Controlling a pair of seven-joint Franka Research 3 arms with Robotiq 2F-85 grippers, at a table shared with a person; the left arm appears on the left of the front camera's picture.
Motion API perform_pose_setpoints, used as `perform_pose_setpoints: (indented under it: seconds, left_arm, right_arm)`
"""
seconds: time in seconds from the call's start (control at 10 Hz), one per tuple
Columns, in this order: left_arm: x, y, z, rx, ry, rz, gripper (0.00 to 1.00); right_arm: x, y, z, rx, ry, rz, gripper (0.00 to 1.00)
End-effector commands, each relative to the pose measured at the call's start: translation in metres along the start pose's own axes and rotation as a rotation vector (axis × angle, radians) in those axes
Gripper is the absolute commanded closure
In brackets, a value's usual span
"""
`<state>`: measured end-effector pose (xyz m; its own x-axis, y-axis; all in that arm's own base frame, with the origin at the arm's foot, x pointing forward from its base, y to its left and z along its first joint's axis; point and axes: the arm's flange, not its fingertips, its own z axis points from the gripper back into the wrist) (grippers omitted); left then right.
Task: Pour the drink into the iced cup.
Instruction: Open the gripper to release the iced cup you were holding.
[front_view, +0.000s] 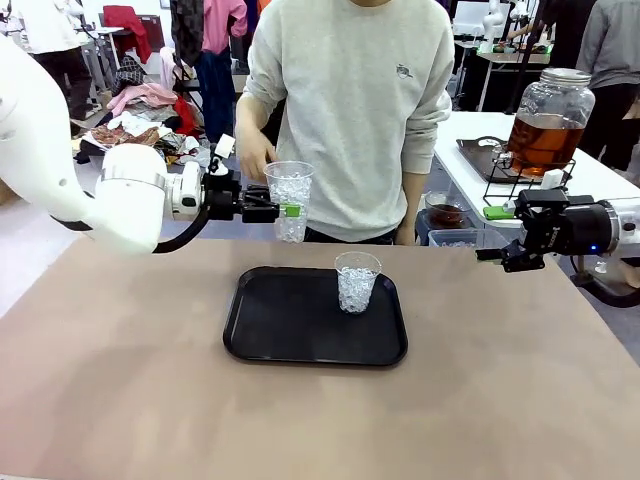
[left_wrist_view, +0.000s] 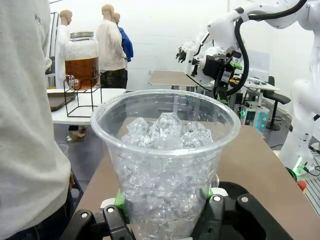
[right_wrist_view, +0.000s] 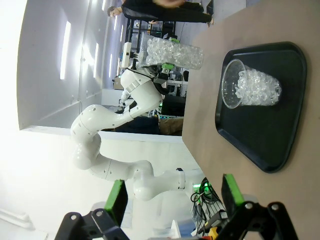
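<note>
My left gripper (front_view: 289, 210) is shut on a clear plastic cup (front_view: 291, 198) full of ice, held upright in the air over the table. In the left wrist view that cup (left_wrist_view: 165, 150) sits between the green pads (left_wrist_view: 120, 199). A person's hand (front_view: 254, 158) hovers just left of it. A second iced cup (front_view: 357, 282) stands upright on the black tray (front_view: 280, 330). The amber-brown drink (front_view: 540, 140) is in a glass tap jar on a side table at the right. My right gripper (front_view: 503, 252) is open and empty above the table's right edge.
The jar (left_wrist_view: 82, 67) rests on a black wire stand on the white side table (front_view: 470, 170), beside a dark tray. A person in a grey sweatshirt (front_view: 360, 100) stands at the far edge. The right wrist view shows the tray (right_wrist_view: 287, 125), its cup (right_wrist_view: 252, 90) and the held cup (right_wrist_view: 175, 52).
</note>
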<state>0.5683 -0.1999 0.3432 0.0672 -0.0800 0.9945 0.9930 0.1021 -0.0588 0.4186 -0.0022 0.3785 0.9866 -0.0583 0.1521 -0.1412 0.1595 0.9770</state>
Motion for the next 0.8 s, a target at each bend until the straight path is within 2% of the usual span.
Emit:
perform_pose_setpoints:
  seconds: [0.0,0.7]
  left_arm:
    - [0.0041,-0.0019,-0.0005,-0.003,-0.01,-0.004,0.39]
    - [0.0041,-0.0019,-0.0005,-0.003,-0.01,-0.004,0.39]
  right_arm:
    - [-0.0004,0.0007,0.0004,-0.001,-0.005,0.001,0.0]
    - [-0.0004,0.0007,0.0004,-0.001,-0.005,0.001,0.0]
